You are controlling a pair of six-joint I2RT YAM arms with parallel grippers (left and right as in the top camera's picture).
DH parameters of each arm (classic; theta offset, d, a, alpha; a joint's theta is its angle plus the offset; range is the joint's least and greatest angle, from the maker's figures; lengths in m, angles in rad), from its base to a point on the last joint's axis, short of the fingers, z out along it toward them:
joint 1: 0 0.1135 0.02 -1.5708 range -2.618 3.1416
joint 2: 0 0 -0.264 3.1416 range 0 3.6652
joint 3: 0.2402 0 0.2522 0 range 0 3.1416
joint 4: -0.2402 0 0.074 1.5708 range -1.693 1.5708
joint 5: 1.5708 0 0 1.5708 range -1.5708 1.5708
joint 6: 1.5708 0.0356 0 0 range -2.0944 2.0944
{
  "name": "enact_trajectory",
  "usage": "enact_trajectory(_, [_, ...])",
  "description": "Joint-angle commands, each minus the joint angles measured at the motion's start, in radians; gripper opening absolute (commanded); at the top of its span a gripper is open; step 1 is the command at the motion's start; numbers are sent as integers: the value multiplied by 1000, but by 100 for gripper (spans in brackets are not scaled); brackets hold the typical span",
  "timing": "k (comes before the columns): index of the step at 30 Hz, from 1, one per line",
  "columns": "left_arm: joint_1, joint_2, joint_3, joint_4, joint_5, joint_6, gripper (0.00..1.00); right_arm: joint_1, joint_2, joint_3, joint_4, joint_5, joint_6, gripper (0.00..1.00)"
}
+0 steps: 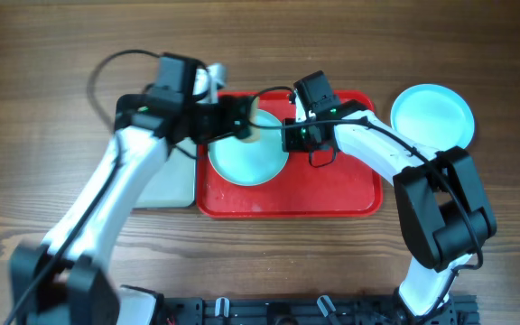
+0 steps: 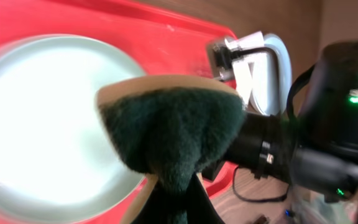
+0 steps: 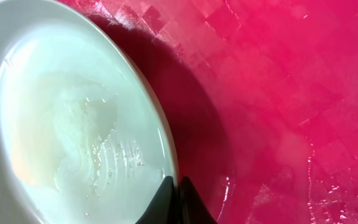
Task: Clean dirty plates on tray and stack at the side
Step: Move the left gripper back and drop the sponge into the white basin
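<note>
A pale aqua plate [image 1: 246,155] lies on the red tray [image 1: 332,194]. My right gripper [image 1: 289,135] is shut on its right rim. In the right wrist view the jaws [image 3: 178,190] pinch the rim of the wet, streaked plate [image 3: 67,124], with a shadow under that edge on the tray [image 3: 278,93]. My left gripper [image 1: 233,122] is shut on a dark green sponge with tan backing [image 2: 173,124], held over the plate's far edge [image 2: 42,124]. A second aqua plate [image 1: 431,116] sits on the table right of the tray. No white plate is in view.
A smaller tray with a pale inside [image 1: 165,185] sits left of the red tray, partly under my left arm. A white piece is part of the left gripper. The right arm's body [image 2: 328,155] is close beside the sponge.
</note>
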Motion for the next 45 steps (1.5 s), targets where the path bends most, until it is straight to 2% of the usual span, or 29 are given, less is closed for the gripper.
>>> enact_trajectory(1, [87, -98, 1, -130, -299, 5, 4, 6, 0, 5, 5, -22, -19, 4])
enact_trajectory(3, [132, -109, 0, -234, -483, 5, 4, 6, 0, 5, 5, -22, -19, 4])
enact_trajectory(6, [172, -105, -26, -301, -642, 43, 4, 6, 0, 5, 5, -22, -18, 4])
enact_trajectory(14, [186, -105, -153, -181, -642, 216, 4, 6, 0, 5, 8, -22, -20, 4])
enact_trajectory(25, [186, -41, -174, -121, -649, 217, 4, 6, 0, 5, 9, -22, -19, 4])
enact_trajectory(38, [186, 143, -175, -69, -649, 216, 4, 6, 0, 5, 8, -22, -19, 4])
enact_trajectory(39, [186, 150, -174, -63, -649, 216, 6, 6, 0, 5, 8, -22, -19, 4])
enact_trajectory(41, [186, 151, -174, -55, -649, 216, 35, 6, 0, 5, 8, -22, -19, 4])
enact_trajectory(44, [186, 132, -170, -56, -649, 215, 65, 6, 0, 5, 10, -17, -22, 5])
enact_trajectory(45, [186, 122, -168, -55, -649, 215, 71, 6, 0, 5, 10, -5, -22, 4])
